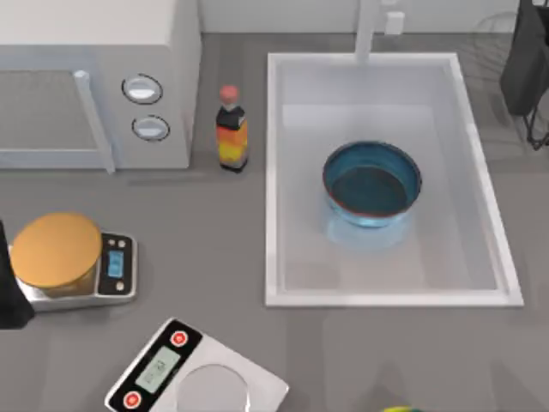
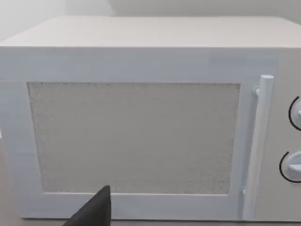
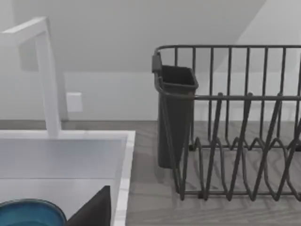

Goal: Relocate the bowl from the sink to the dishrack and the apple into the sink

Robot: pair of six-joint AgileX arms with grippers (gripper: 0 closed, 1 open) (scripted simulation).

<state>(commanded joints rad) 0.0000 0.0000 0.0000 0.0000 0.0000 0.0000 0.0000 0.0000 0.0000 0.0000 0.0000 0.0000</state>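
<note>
The blue bowl [image 1: 371, 184] with its reddish rim sits upright inside the white sink [image 1: 480, 180], at about the basin's middle. Its edge also shows in the right wrist view as the bowl [image 3: 28, 214], low in the sink [image 3: 123, 150]. The dishrack [image 1: 493, 39] stands at the table's back right, beyond the sink's far right corner; up close the dishrack [image 3: 244, 141] shows bare wires. The apple is out of view. A dark piece of my right gripper [image 3: 94, 209] hangs near the sink rim. My left gripper [image 2: 94, 212] faces the microwave door; the left arm [image 1: 7, 292] is parked at the left edge.
A white microwave [image 1: 94, 86] fills the back left, with a sauce bottle [image 1: 232, 129] beside it. A scale with an orange-topped disc [image 1: 58, 253] sits at the left, a second scale [image 1: 193, 378] at the front. A black holder [image 3: 175, 117] hangs on the rack. A yellow-green thing [image 1: 399, 409] peeks in at the front.
</note>
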